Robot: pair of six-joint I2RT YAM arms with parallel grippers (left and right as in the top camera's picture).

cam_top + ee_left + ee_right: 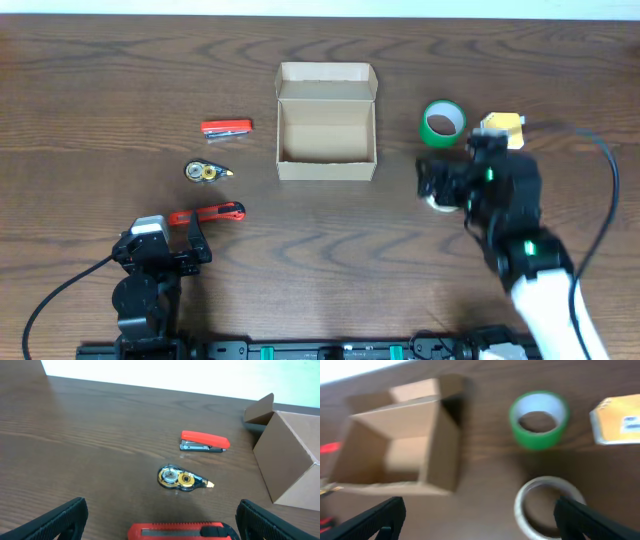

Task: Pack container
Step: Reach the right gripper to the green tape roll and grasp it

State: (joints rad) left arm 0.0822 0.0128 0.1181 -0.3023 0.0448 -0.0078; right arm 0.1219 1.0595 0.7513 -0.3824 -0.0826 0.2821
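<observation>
The open tan cardboard container (327,130) stands at the table's middle back, its flap lid raised behind it; it also shows in the left wrist view (292,455) and, blurred, in the right wrist view (400,455). My left gripper (170,243) is open, just short of a red box cutter (208,213) that lies between its fingers in the left wrist view (180,531). My right gripper (438,185) is open above a white tape roll (547,507), with its right finger over the roll's rim.
A red stapler (226,128) and a correction-tape dispenser (206,172) lie left of the container. A green tape roll (442,122) and a yellow item (503,128) lie to its right. Cables trail from both arms.
</observation>
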